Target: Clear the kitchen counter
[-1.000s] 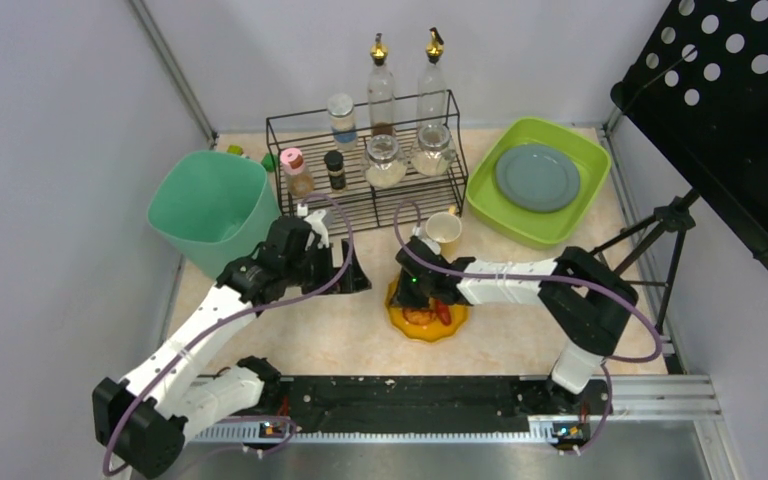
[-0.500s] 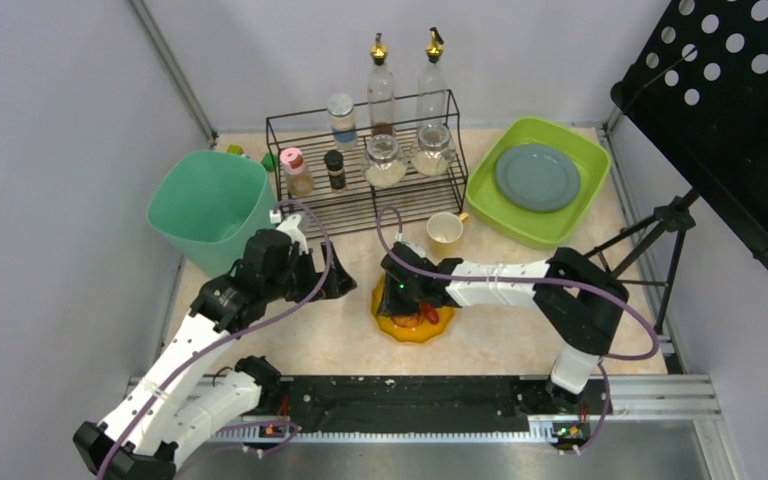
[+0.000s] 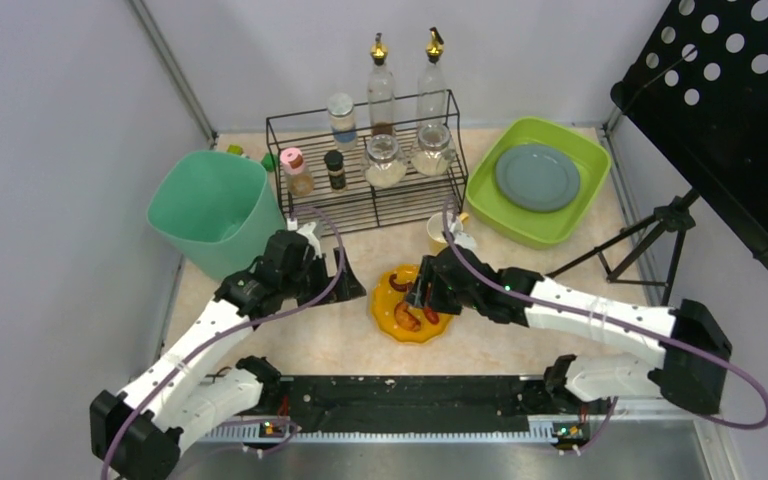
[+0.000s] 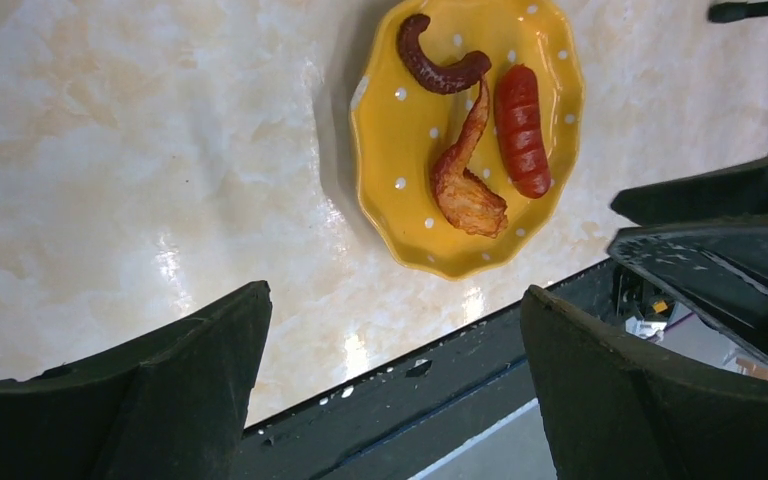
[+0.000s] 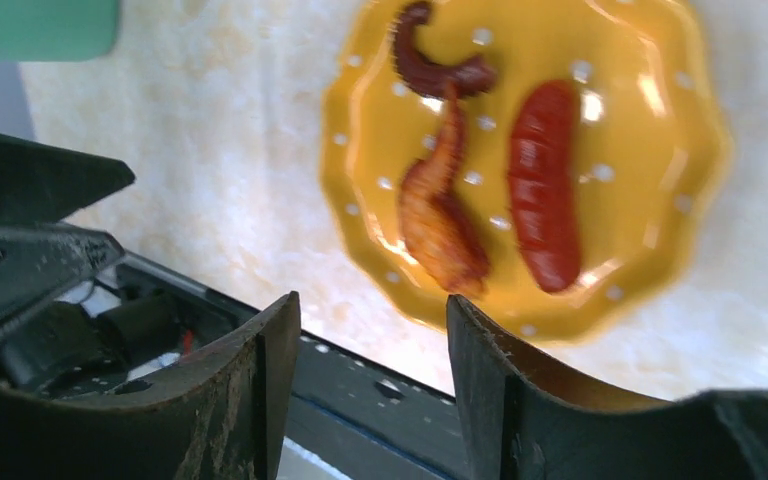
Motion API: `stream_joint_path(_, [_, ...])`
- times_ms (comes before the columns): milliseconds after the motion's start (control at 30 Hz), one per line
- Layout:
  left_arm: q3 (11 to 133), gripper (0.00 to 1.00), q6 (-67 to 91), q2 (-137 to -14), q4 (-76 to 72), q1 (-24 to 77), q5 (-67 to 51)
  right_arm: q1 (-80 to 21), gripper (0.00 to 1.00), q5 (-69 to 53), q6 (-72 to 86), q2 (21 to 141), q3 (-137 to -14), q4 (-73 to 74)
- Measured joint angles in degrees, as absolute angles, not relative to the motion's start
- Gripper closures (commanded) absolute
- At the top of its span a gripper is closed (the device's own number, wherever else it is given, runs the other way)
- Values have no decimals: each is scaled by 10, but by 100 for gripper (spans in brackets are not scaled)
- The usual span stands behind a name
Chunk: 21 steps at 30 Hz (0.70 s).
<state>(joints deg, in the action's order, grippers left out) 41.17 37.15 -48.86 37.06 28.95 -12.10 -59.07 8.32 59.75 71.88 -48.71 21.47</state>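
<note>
The tabletop, beige marbled, runs across the whole work area, w/ both arms reaching in from the near edge. A yellow dotted plate sits on it near the middle front, btwn the two grippers. On the plate: a red sausage, a browned wing piece beside it, and a dark curled piece at the wing's tip. Left gripper hangs just left of the plate over bare tabletop, jaws spread wide and nothing btwn them. Its wrist cam shows the plate ahead of the fingers, not btwn them. Right gripper is over the plate's right side, jaws parted but narrower than the left, also empty. It isn't touching the plate or the food. Farther back there's a teal bin at left and a black wire rack w/ jars and bottles at centre. A lime tub holding a grey plate is at right. A yellow cup stands in front of the rack, partly hidden by the right arm.
</note>
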Motion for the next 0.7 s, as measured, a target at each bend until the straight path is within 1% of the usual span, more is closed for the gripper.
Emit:
stream_joint_path(233, [389, 20, 376, -610, 308, 289, -162, -552, 46, 109, 601, 620, -407, 276])
stream_joint_path(333, [372, 24, 377, -645, 287, 291, -169, -521, 46, 112, 601, 584, -366, 294])
stream_joint_path(700, [360, 39, 381, -716, 228, 305, -173, -479, 46, 96, 593, 575, -305, 278])
